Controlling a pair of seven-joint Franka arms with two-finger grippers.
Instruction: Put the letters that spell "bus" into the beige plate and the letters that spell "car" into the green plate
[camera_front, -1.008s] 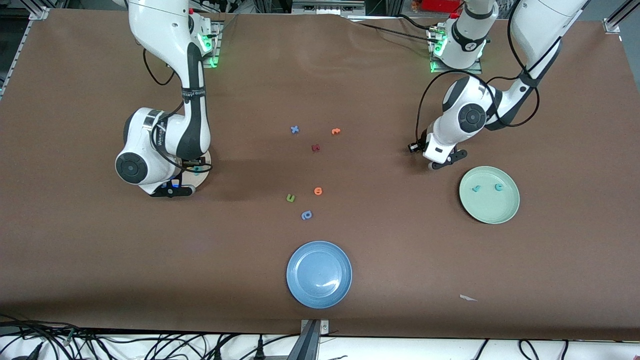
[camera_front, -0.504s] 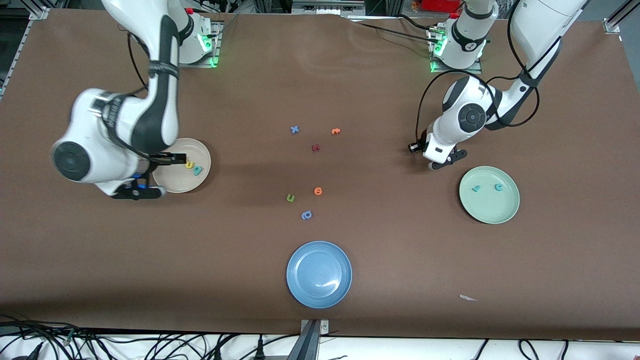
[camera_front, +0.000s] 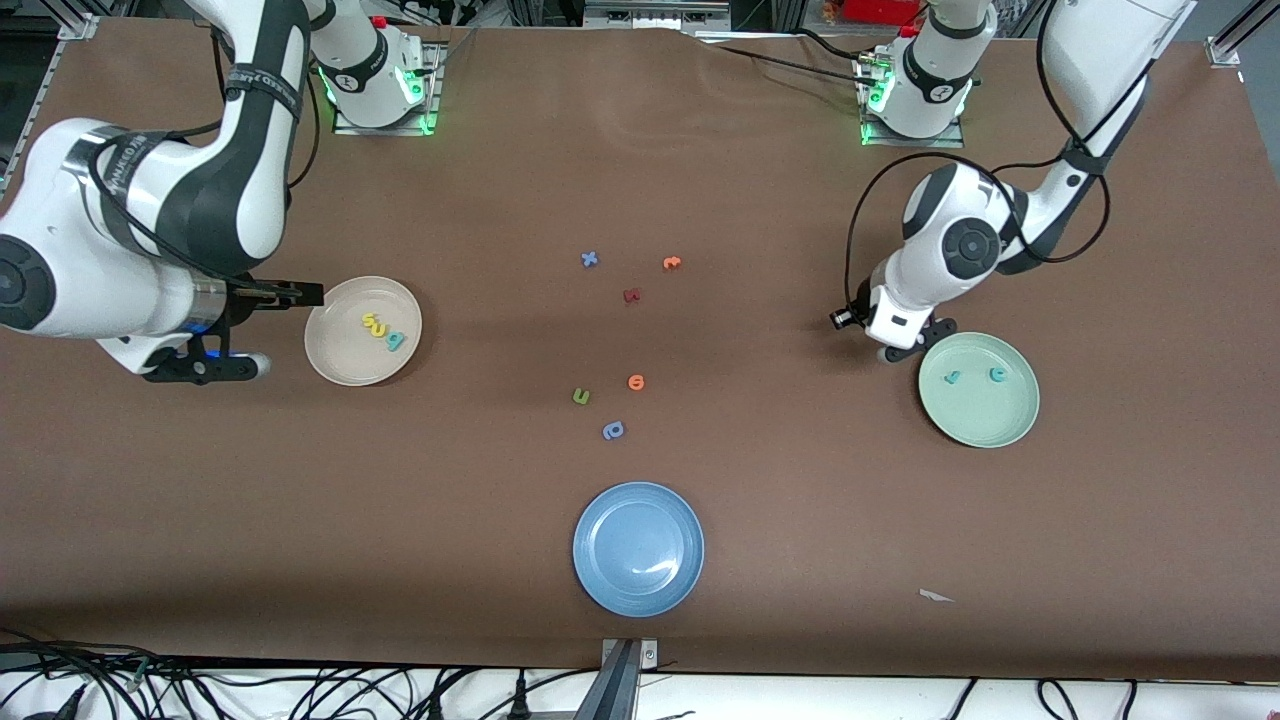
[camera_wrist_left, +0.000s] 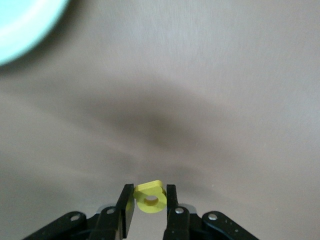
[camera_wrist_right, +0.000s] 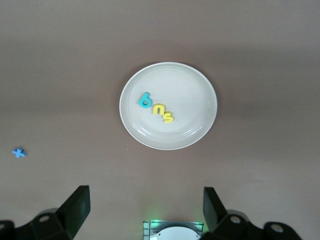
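"Bus" is done; the last letter of "car" is on its way.

The left end effector pinches the small yellow foam "a" above the counter just beside the pale mint-green plate, which holds 2 teal letters. Next, I judge, it must move over that plate and release. The right end effector, spread wide and empty, hangs beside the cream-beige plate holding 3 letters.

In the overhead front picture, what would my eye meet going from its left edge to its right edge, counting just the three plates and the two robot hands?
right gripper → beige plate → blue plate → left gripper → green plate
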